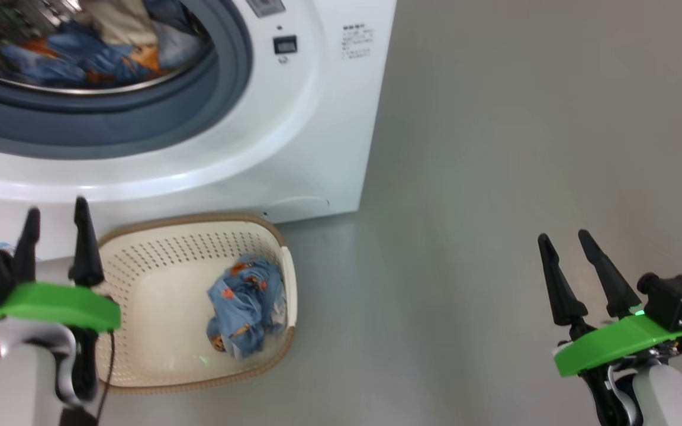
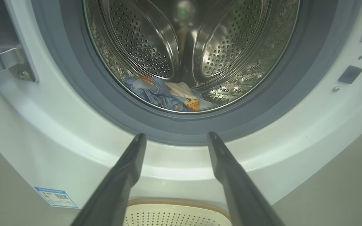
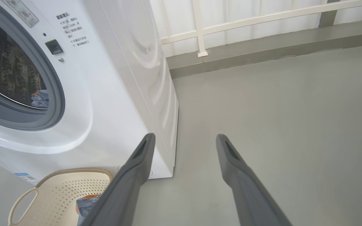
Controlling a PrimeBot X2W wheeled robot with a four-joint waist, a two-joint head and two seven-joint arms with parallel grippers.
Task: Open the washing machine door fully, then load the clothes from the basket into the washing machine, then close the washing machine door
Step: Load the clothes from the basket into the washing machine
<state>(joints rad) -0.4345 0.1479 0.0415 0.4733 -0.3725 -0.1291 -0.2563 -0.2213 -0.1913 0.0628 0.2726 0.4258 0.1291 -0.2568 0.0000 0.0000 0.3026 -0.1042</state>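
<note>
One soft blue garment [image 1: 245,305] in one cream holey plastic basket [image 1: 157,260], near left. Black-fingered left gripper [image 1: 57,208] and right gripper [image 1: 564,235] spread apart, holding nothing.

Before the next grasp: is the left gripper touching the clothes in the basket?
Apart. Head view shows bare basket floor between left gripper and clothes.

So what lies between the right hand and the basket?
Only bare grey floor, seen in the head view: nothing sits between the right hand and the basket.
</note>
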